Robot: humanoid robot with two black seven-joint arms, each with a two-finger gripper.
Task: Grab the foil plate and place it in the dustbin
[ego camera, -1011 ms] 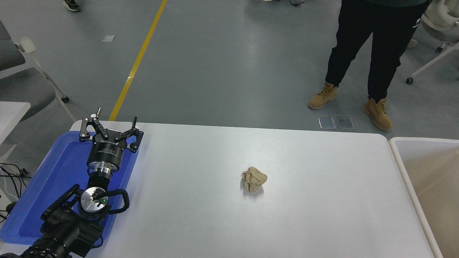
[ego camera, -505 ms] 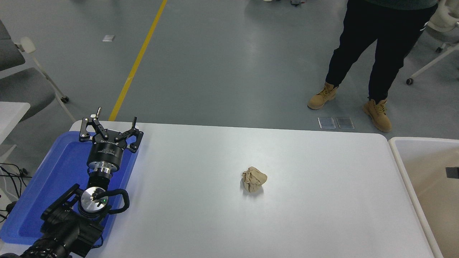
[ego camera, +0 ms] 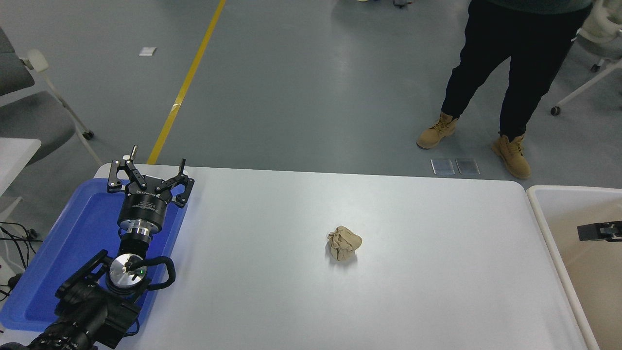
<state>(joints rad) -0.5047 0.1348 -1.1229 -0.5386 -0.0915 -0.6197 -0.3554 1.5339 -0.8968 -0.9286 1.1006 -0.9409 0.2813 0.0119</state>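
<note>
Grey floor, yellow line

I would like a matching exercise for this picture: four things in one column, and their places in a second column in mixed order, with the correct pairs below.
Things:
1. paper ball
2. left gripper
3. dustbin
4. person's boots

Places:
A. on the grey floor beyond the table
B. over the blue tray at the table's left end
C. near the middle of the white table
D. at the table's right end

Pairs: 1-C, 2-B, 3-D, 4-A
</note>
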